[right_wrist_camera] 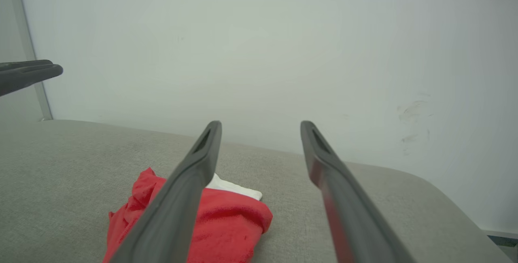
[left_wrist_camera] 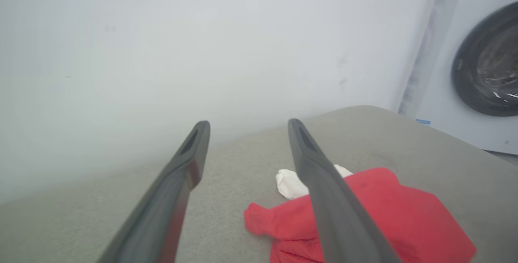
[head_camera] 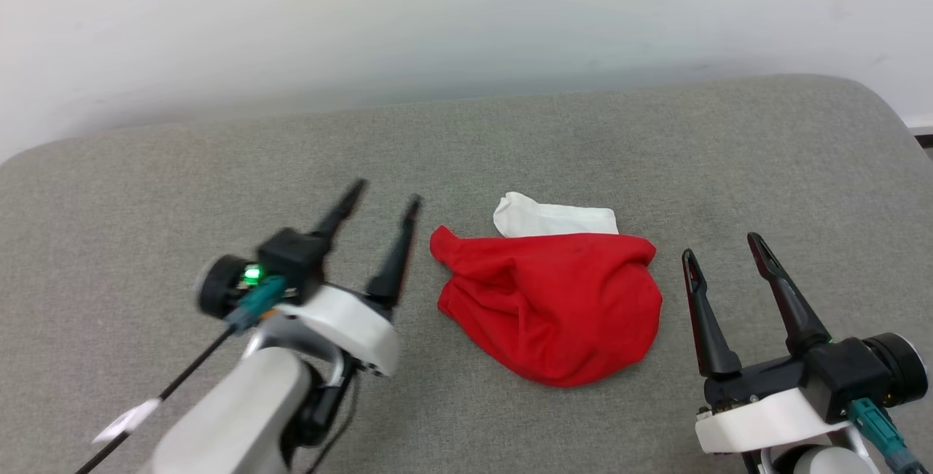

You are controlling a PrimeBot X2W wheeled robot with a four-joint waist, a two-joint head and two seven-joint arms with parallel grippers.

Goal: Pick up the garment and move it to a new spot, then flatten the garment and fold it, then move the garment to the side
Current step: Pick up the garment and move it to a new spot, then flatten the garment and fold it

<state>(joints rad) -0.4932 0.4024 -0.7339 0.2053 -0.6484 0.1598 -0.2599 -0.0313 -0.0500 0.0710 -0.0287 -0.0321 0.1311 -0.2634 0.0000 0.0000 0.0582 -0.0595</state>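
The garment [head_camera: 554, 306] lies bunched in a red heap on the grey cushion [head_camera: 146, 189], with a white sleeve [head_camera: 547, 219] poking out at its far edge. No lettering shows. My left gripper [head_camera: 386, 193] hovers open just left of the heap, holding nothing. My right gripper [head_camera: 721, 244] stands open to the right of the garment, also holding nothing. In the left wrist view the garment [left_wrist_camera: 404, 214] sits to the right of the open left gripper [left_wrist_camera: 247, 123]. In the right wrist view the garment [right_wrist_camera: 226, 222] lies behind the left finger of the open right gripper [right_wrist_camera: 261, 123].
A pale wall [head_camera: 466, 22] rises right behind the cushion's far edge. A white washing machine [left_wrist_camera: 481, 64] stands off the cushion's right end. The left gripper's fingertips [right_wrist_camera: 36, 73] show at the right wrist view's left edge.
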